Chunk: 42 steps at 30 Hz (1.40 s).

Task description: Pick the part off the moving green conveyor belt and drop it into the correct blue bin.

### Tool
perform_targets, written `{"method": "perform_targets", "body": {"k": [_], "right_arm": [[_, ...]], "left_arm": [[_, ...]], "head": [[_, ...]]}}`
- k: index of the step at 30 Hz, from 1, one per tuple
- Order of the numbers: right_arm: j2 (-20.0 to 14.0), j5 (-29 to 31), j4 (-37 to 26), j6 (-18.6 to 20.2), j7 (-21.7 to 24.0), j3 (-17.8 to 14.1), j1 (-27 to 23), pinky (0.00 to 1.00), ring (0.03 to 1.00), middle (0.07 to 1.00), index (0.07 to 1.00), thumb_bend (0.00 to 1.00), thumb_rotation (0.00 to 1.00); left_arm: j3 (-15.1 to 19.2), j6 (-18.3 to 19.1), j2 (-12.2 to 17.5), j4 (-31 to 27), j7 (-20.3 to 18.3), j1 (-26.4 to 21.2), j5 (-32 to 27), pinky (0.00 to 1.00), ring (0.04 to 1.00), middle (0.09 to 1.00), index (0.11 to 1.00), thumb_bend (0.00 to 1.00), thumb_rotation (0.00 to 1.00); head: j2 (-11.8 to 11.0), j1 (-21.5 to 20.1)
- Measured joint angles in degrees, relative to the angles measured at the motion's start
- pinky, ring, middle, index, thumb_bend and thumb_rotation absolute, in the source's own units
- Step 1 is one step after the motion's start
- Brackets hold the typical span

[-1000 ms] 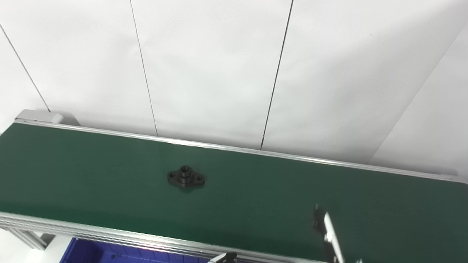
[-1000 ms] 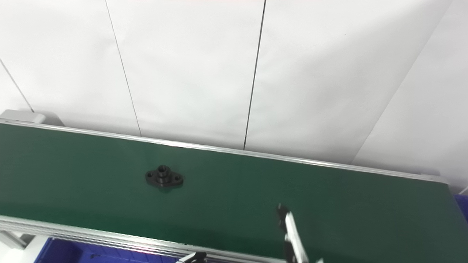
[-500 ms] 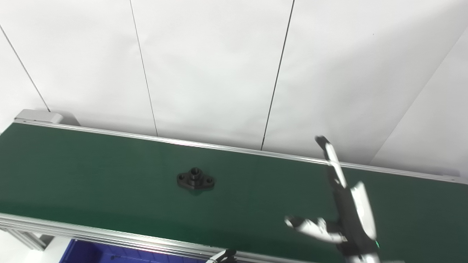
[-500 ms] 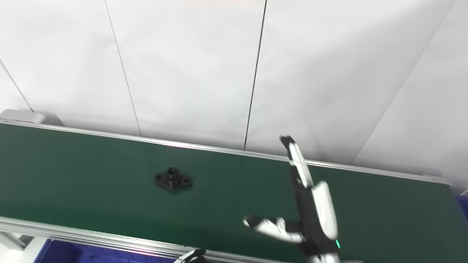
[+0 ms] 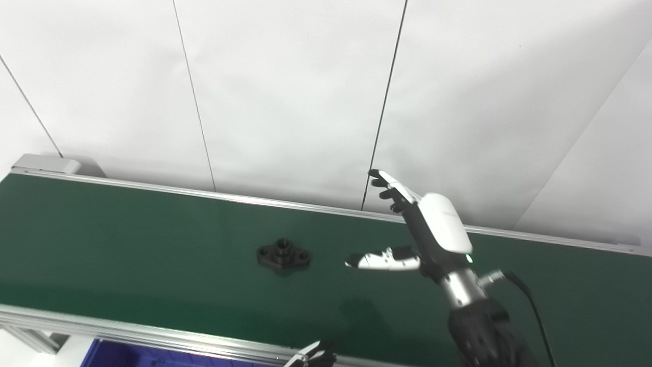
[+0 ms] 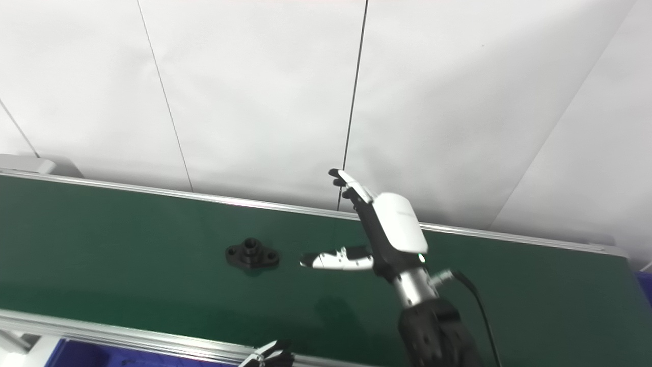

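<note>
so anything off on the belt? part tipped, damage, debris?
Nothing stands out. The black two-hole flanged part lies flat on the green conveyor belt, boss up. The right hand is open beside it, not touching. No debris shows.

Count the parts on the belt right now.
1. A black part lies mid-belt on the green conveyor belt, just left of the open right hand. Belt ends are partly in frame.

No legible text or markings anywhere.
</note>
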Motion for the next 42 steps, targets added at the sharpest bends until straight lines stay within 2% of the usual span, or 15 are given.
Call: {"method": "perform_targets", "body": {"k": [4,10,15,17,19,20,22,24,25,27,30,35,37,38,42], "right_arm": [[0.14,-2.73,4.55,0.42,0.99,2.42,-3.02,0.69,0.779,0.818,0.907,1.0,0.58],[0.41,-8.44,10.35,3.62,2.93,6.23,-7.27,0.67,0.758,0.805,0.876,1.0,0.56],[0.33,-16.91,14.64,4.78,3.76,12.61,-10.16,0.63,0.744,0.807,0.871,1.0,0.59],[0.51,-19.52,15.21,5.86,5.63,14.3,-10.65,0.62,0.722,0.793,0.868,1.0,0.6],[1.3,-21.63,16.88,6.89,7.44,15.77,-11.44,0.52,0.646,0.747,0.844,1.0,0.59],[1.64,-22.23,17.58,7.09,7.57,16.34,-11.68,0.52,0.643,0.745,0.843,1.0,0.59],[2.24,-23.3,19.04,7.12,7.63,17.56,-12.06,0.44,0.54,0.67,0.817,1.0,0.59],[2.73,-25.05,20.5,7.12,7.59,19.54,-12.32,0.38,0.464,0.61,0.762,0.97,0.57],[2.91,-26.0,21.4,7.12,7.65,20.48,-12.44,0.3,0.377,0.51,0.683,0.94,0.53],[3.41,-27.22,23.2,7.12,7.48,21.76,-12.44,0.28,0.355,0.484,0.666,0.93,0.52],[3.94,-28.12,24.44,7.15,7.05,21.97,-12.46,0.22,0.297,0.422,0.672,0.86,0.48],[4.12,-28.12,26.58,7.49,5.15,21.87,-12.37,0.18,0.243,0.346,0.661,0.79,0.44],[4.09,-27.27,27.14,7.48,4.11,21.58,-12.19,0.15,0.209,0.3,0.587,0.74,0.36],[4.01,-26.35,27.32,7.48,3.25,21.36,-11.91,0.14,0.191,0.276,0.534,0.63,0.26],[3.77,-23.62,27.25,7.42,0.75,21.23,-11.29,0.1,0.156,0.233,0.491,0.52,0.16]], "left_arm": [[-0.5,0.0,-0.14,0.01,-0.06,0.06,0.14,0.74,0.798,0.803,0.858,0.87,0.65],[-0.45,0.0,-0.27,0.01,0.07,0.0,0.86,0.73,0.796,0.801,0.86,0.86,0.65],[-0.41,0.0,-0.27,-0.01,-0.15,-0.01,1.17,0.74,0.805,0.81,0.866,0.85,0.66],[-0.27,0.0,-0.35,-0.05,-0.42,0.05,1.17,0.75,0.814,0.82,0.865,0.86,0.65],[-0.07,0.0,-0.45,-0.11,-0.99,0.11,1.11,0.76,0.829,0.837,0.871,0.88,0.66],[0.28,0.0,-0.63,-0.25,-1.74,0.24,1.06,0.76,0.83,0.838,0.871,0.88,0.66],[0.93,0.0,-0.99,-0.51,-2.74,0.58,1.02,0.76,0.831,0.835,0.869,0.88,0.64],[1.73,0.0,-1.46,-1.06,-3.91,1.13,0.48,0.77,0.832,0.837,0.868,0.89,0.64],[2.12,0.0,-1.72,-1.41,-4.38,1.4,0.22,0.77,0.831,0.838,0.868,0.89,0.64],[2.79,0.0,-2.15,-1.85,-5.13,1.89,-0.16,0.77,0.831,0.838,0.868,0.89,0.64],[3.61,0.0,-2.62,-2.33,-5.42,2.61,-0.16,0.76,0.825,0.833,0.867,0.87,0.64],[3.99,0.0,-2.81,-2.49,-6.41,2.79,-0.16,0.77,0.816,0.815,0.864,0.87,0.64],[4.02,0.0,-2.84,-2.51,-6.45,2.82,-0.15,0.76,0.806,0.805,0.864,0.86,0.64],[4.03,0.0,-2.84,-2.52,-6.45,2.82,-0.15,0.76,0.805,0.806,0.868,0.87,0.64],[4.45,0.0,-3.09,-2.72,-6.88,3.11,-0.12,0.76,0.805,0.805,0.872,0.87,0.63]], "head": [[0.18,0.53],[0.44,0.97],[0.62,1.14],[0.7,1.41],[0.97,1.76],[0.97,1.76],[1.23,1.85],[1.41,1.85],[1.49,1.93],[1.84,2.11],[2.2,2.29],[2.64,2.46],[2.81,2.72],[2.81,2.73],[3.16,2.9]]}}
